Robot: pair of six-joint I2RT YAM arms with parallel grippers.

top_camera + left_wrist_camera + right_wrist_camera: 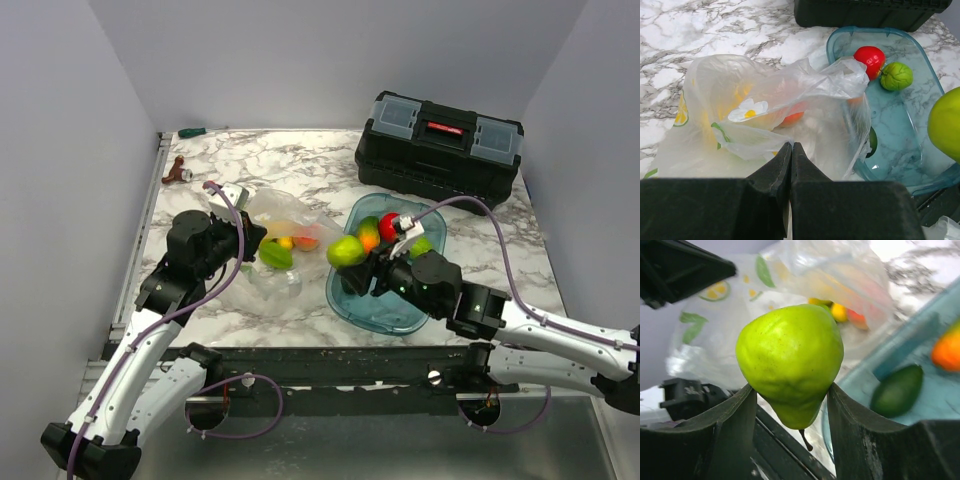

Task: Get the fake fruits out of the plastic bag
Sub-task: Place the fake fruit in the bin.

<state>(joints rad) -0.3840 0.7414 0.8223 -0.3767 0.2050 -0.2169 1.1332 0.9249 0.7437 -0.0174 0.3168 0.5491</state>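
Right wrist view: right tool point(790, 389) clamps green pear point(790, 355), out of the bag, not yet set down | left tool point(791, 147) shut at plastic bag's point(765, 95) near edge (pinching film? cannot tell) | bag on bench point(715, 30), orange fruit point(792, 118) and something yellow left inside | tray point(905, 135) holds apple point(870, 59), lime point(896, 76), avocado point(897, 390) | judged past halfway
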